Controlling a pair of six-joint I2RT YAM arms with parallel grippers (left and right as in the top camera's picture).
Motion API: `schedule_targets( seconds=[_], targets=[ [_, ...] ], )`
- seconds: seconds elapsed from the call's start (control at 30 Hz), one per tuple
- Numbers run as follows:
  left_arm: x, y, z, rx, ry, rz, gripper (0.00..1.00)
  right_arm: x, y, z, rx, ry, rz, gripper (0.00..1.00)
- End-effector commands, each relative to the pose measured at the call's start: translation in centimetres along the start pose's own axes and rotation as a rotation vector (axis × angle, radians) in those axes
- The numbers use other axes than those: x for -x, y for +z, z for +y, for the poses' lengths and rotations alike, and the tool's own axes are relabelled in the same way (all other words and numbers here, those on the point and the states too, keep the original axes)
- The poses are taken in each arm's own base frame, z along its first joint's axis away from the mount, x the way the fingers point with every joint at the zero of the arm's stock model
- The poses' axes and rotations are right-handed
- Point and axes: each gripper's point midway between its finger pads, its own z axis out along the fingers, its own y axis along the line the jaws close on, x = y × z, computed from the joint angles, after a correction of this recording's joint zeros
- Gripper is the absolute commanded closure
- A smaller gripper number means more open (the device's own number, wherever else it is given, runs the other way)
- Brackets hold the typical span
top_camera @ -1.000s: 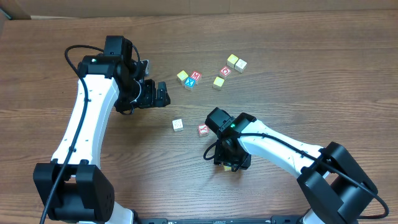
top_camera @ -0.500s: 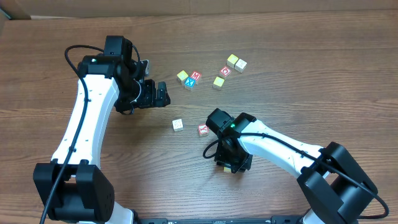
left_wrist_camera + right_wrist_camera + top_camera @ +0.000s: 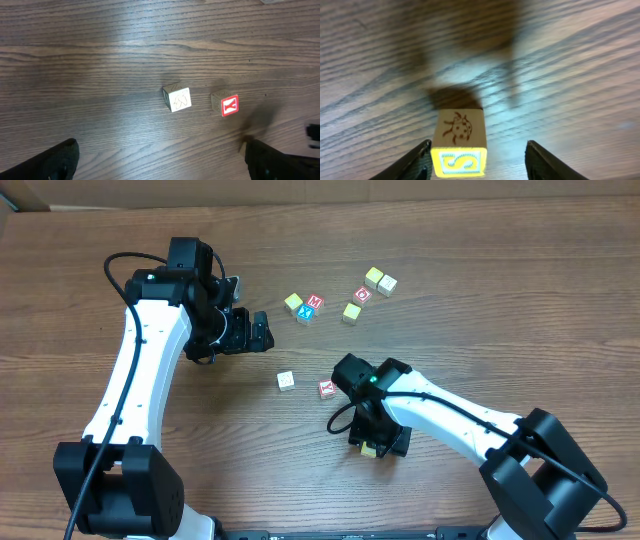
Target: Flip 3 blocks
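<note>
Bright overhead light; glare streaks the table [image 3: 100, 60] (worst in wrist views); behind the block [image 3: 458, 130], shadow and wood blur.

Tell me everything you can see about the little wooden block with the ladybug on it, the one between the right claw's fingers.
The small wooden cube with the ladybug drawing looks like pale cream wood. One face carries a brown line-drawn ladybug. The adjoining face, toward the wrist camera, is pale with a yellow frame and a yellow letter S. It sits flat and square on the brown wood-grain table, inside the open right claw, close against one finger and clearly apart from the other. Whether it touches the near finger is unclear.
</note>
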Motion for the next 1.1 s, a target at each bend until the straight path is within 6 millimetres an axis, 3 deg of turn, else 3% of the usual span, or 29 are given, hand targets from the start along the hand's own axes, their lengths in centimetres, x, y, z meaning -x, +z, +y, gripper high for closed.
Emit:
schedule_targets(
  seconds=[0.0, 0.1, 0.17, 0.33, 0.4, 0.57, 0.67, 0.83, 0.9, 1.07],
  targets=[
    [0.6, -0.5, -0.1, -0.004, -0.011, -0.025, 0.0, 3.2, -4.7, 0.3, 0.024, 0.017, -0.18, 0.36],
    [0.6, -0.5, -0.1, -0.003, -0.012, -0.023, 0.0, 4.9, -8.8, -0.5, 0.024, 0.046, -0.279, 0.09],
    [0.6, -0.5, 0.0, 0.001, -0.012, -0.024, 0.0, 5.7, -12.0, -0.9, 0.043, 0.053, -0.341, 0.01],
    [0.0, -0.3, -0.3, -0.006, -0.005, 0.004, 0.03, 6.2, -20.1, -1.4, 0.153, 0.009, -0.483, 0.0],
    [-0.4, 0.2, -0.9, -0.008, 0.014, 0.02, 0.1, 5.5, -23.5, -1.2, 0.227, -0.08, -0.523, 0.0],
    [-1.6, 2.1, -3.9, -0.032, 0.101, 0.064, 0.1, 3.2, -29.2, -3.4, 0.325, -0.114, -0.583, 0.0],
    [-2.0, 3.8, -6.6, -0.059, 0.154, 0.067, 0.12, 1.3, -30.8, -3.9, 0.378, -0.196, -0.589, 0.0],
    [-3.1, 7.5, -10.3, -0.057, 0.079, 0.112, 0.22, -1.1, -30.8, -5.7, 0.394, -0.213, -0.544, 0.0],
    [-3.7, 9.4, -11.1, -0.042, 0.03, 0.152, 0.18, -1.8, -30.5, -6.2, 0.385, -0.216, -0.522, 0.0],
    [-5.6, 13.8, -11.7, 0.012, -0.053, 0.252, 0.2, -2.5, -30.3, -6.4, 0.387, -0.229, -0.493, 0.0]
  ],
)
